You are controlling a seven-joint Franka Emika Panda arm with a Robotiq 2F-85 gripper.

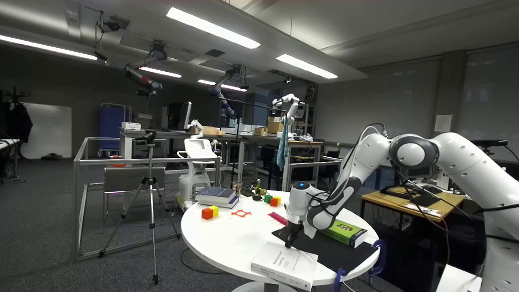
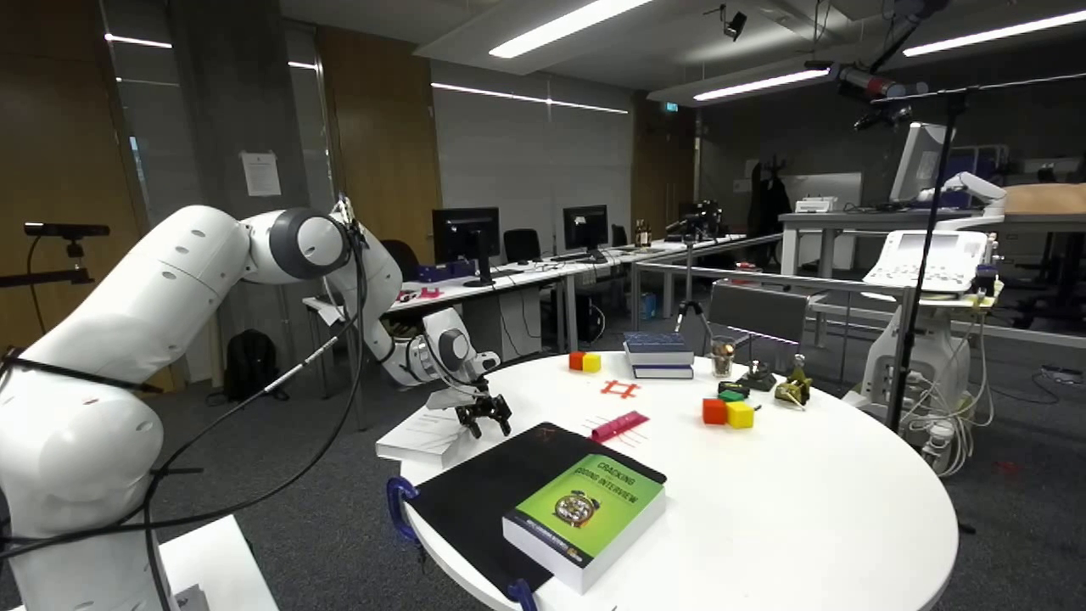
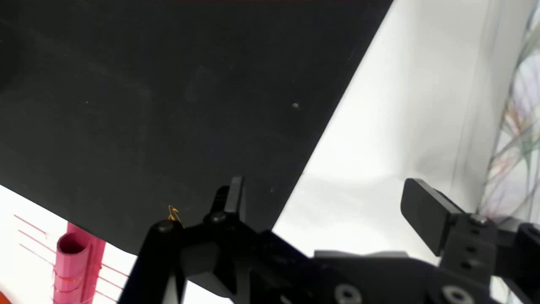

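My gripper (image 1: 288,245) is open and empty, low over the table near the edge between a white book (image 1: 284,263) and a black mat (image 1: 324,248). It also shows in an exterior view (image 2: 487,417), beside the white book (image 2: 422,434). In the wrist view the gripper's fingers (image 3: 325,198) are wide apart. One finger is over the black mat (image 3: 168,105), the other beside the white book (image 3: 521,126) at the right edge. Nothing is between the fingers but white surface and mat. A green book (image 2: 585,509) lies partly on the mat.
A pink holder (image 2: 619,426) lies by the mat. Red and yellow blocks (image 1: 210,212) and more coloured blocks (image 2: 727,413) stand farther back, with a red grid frame (image 1: 241,213), stacked blue books (image 1: 217,196) and a glass (image 2: 722,356). Blue clamps (image 1: 379,256) grip the table edge.
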